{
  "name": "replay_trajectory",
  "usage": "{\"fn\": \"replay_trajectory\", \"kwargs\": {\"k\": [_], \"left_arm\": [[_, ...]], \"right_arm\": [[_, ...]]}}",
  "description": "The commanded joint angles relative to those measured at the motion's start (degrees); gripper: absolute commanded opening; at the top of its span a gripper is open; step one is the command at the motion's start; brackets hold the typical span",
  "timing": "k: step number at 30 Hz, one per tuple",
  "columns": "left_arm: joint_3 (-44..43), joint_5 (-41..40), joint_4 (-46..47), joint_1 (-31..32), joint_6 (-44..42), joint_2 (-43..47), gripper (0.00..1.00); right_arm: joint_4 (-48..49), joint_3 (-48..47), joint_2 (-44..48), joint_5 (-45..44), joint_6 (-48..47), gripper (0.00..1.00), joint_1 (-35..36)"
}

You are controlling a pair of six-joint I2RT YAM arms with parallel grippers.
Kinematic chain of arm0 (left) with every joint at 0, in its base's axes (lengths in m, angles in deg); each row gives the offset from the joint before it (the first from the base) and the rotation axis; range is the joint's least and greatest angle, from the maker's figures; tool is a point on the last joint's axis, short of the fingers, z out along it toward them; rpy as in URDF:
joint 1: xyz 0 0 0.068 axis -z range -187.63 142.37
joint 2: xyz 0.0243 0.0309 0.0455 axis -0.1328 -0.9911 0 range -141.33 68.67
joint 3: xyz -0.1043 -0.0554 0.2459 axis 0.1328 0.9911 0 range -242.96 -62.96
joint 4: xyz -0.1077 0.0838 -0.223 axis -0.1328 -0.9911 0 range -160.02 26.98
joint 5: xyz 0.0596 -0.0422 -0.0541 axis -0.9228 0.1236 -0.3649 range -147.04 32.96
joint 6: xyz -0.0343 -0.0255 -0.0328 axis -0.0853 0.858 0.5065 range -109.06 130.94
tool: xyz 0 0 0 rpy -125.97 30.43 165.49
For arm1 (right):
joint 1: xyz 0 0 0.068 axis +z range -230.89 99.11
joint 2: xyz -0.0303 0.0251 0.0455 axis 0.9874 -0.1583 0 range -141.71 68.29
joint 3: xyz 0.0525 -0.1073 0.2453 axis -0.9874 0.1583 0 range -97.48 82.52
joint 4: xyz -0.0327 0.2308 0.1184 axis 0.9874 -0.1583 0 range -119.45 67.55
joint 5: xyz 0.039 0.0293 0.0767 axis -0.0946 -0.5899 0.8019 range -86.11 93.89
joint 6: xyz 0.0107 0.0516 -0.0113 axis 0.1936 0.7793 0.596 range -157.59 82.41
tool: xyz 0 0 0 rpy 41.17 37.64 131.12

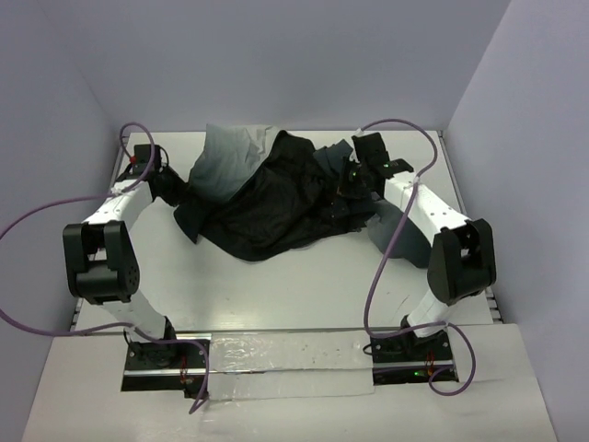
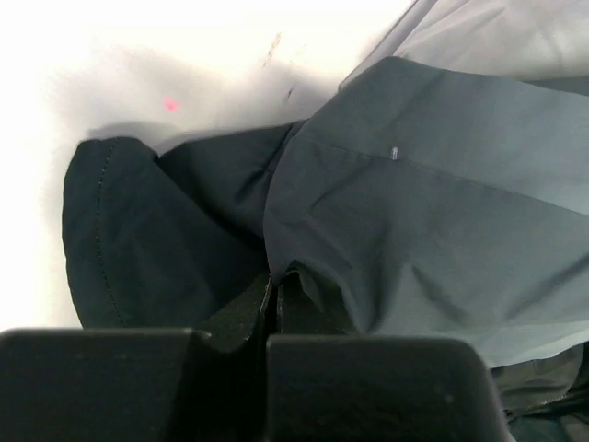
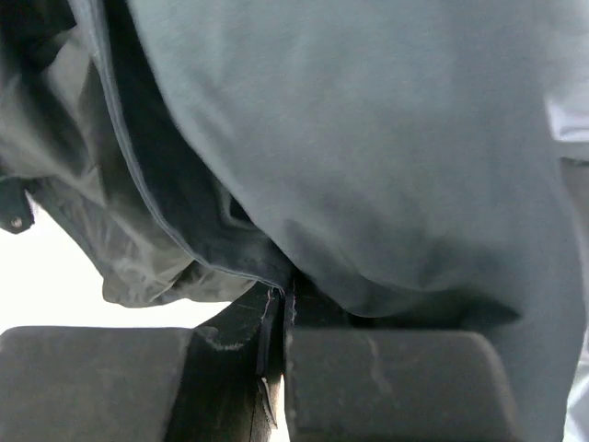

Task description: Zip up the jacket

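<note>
The jacket (image 1: 267, 193) lies crumpled at the back of the table, light grey shell at the upper left, black lining spread in the middle. My left gripper (image 1: 170, 189) is at its left edge, shut on a fold of dark grey fabric (image 2: 386, 212); the pinch (image 2: 273, 287) shows in the left wrist view. My right gripper (image 1: 354, 180) is at the jacket's right side, shut on a hem of the grey shell (image 3: 368, 138); the pinch (image 3: 281, 296) shows in the right wrist view. The zipper cannot be made out.
White table (image 1: 294, 285) with grey walls on three sides. Purple cables (image 1: 382, 267) hang from both arms. A small pink mark (image 2: 170, 104) is on the table by the left cuff.
</note>
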Motion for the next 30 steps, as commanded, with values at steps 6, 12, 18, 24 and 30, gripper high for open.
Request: {"fn": "replay_trajectory", "kwargs": {"k": [6,12,18,24,30], "left_arm": [[-0.2,1.1,6.0,6.3,-3.4,11.1,0.0],[3.8,14.1,11.1,9.1,2.5,15.4,0.0],[9.4,19.6,17.9,10.1,11.1,17.0,0.0],[11.8,22.2,23.7,11.3,13.9,16.2,0.0],[11.0,28.4,29.2,11.2,14.2,15.9,0.0]], "right_arm": [[2.5,-7.3,3.3,-2.2,1.2,0.0,9.0],[5.6,-0.1,1.7,-5.4,3.1,0.0,8.7],[3.4,4.6,2.3,-8.8,4.6,0.52,7.3],[4.8,5.9,16.5,-13.6,5.4,0.75,9.0],[12.6,7.7,19.8,-3.9,7.7,0.79,12.8]]}}
